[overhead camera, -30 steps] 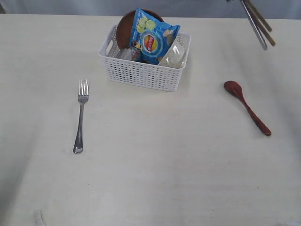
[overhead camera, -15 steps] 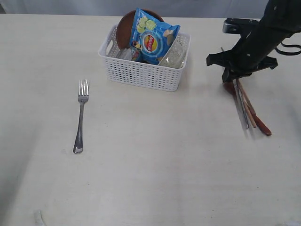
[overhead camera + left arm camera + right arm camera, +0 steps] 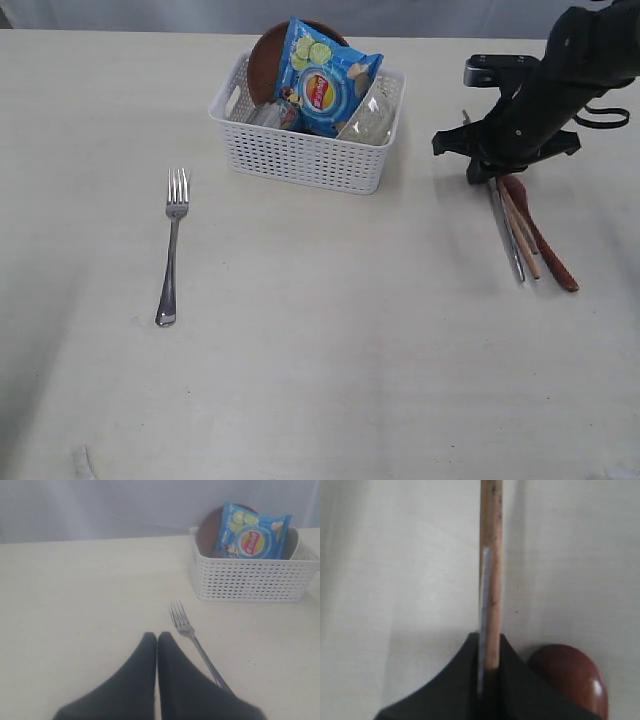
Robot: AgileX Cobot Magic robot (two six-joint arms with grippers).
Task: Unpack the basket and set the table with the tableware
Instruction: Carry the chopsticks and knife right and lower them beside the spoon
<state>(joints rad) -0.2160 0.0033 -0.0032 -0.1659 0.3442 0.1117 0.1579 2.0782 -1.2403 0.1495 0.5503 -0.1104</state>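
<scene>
The white basket [image 3: 300, 155] [image 3: 250, 577] stands at the back of the table [image 3: 330, 360]. Inside it lean a small brown plate [image 3: 266, 60] [image 3: 207, 527] and a shiny cup [image 3: 368, 118]. The steel fork [image 3: 171, 250] [image 3: 194, 637] lies to the left of the basket. My right gripper [image 3: 490, 172] [image 3: 488, 642] is shut on the steel knife [image 3: 507, 238] [image 3: 482, 625] and brown chopsticks [image 3: 521, 235] [image 3: 490, 565]. Their far ends rest low beside the dark red spoon [image 3: 548, 250] [image 3: 570, 677]. My left gripper [image 3: 157, 639] is shut and empty, raised well above the table.
A blue crisp packet [image 3: 325, 75] [image 3: 252, 530] stands upright in the basket, covering part of the plate. The black right arm [image 3: 570, 70] reaches in from the upper right. A pale wall or curtain [image 3: 100, 505] rises behind the table.
My right arm has come down from the upper right with the knife and chopsticks and lowered them beside the spoon. The fork and basket have not moved.
</scene>
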